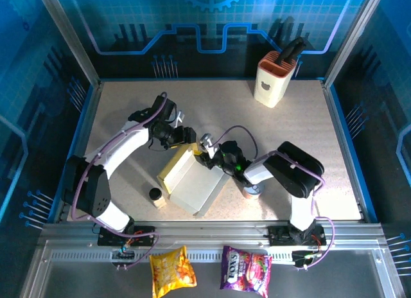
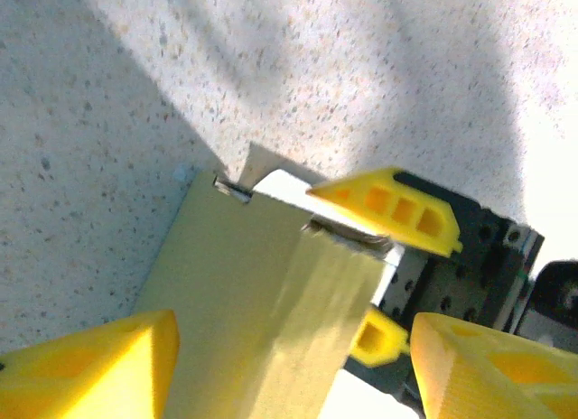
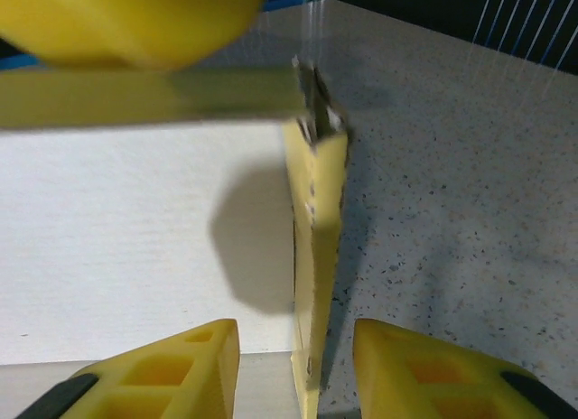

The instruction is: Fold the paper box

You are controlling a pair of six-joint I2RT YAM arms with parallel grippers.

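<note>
Two claws, both parted and clamping nothing: the left gripper [image 1: 184, 136] spreads its fingers [image 2: 99, 365] to either side of a yellow panel of the paper box [image 1: 196, 182], while the right gripper [image 1: 209, 158] straddles the thin edge of an upright yellow wall [image 3: 316, 247], with a gap on each side. The box lies mid-table [image 1: 128, 105], grey-white inside up, both grippers meeting at its far edge. Outward: small jar [image 1: 156, 196] just beside its near-left corner, knife block [image 1: 273, 83] at the far right, well apart.
</note>
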